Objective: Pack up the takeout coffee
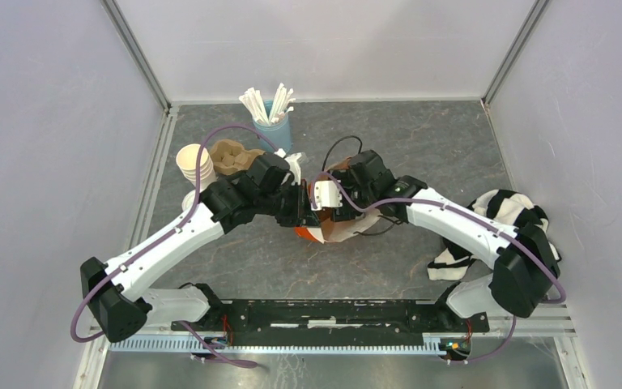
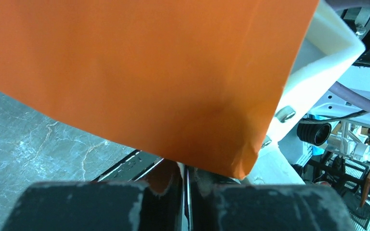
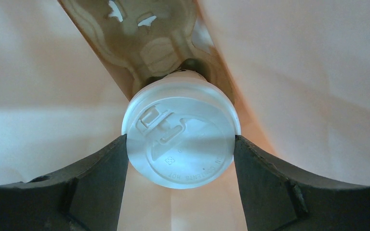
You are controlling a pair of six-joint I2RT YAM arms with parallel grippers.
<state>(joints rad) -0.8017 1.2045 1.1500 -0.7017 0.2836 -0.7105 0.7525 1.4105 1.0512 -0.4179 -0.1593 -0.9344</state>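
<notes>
Black fingers of the right gripper (image 3: 180, 144) pinching the takeout coffee (image 3: 180, 137) at both sides of its white lid, cup upright inside the orange paper bag (image 2: 139, 72), over a brown pulp carrier (image 3: 149, 43) at the bag's bottom. Left gripper (image 2: 185, 190) pressed together on the bag's edge, orange paper caught between its fingers, mid-table between both arms.

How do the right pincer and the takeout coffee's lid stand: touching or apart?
Touching. The right wrist view shows both fingers of the right pincer against the takeout coffee's lid rim, no gap either side.
</notes>
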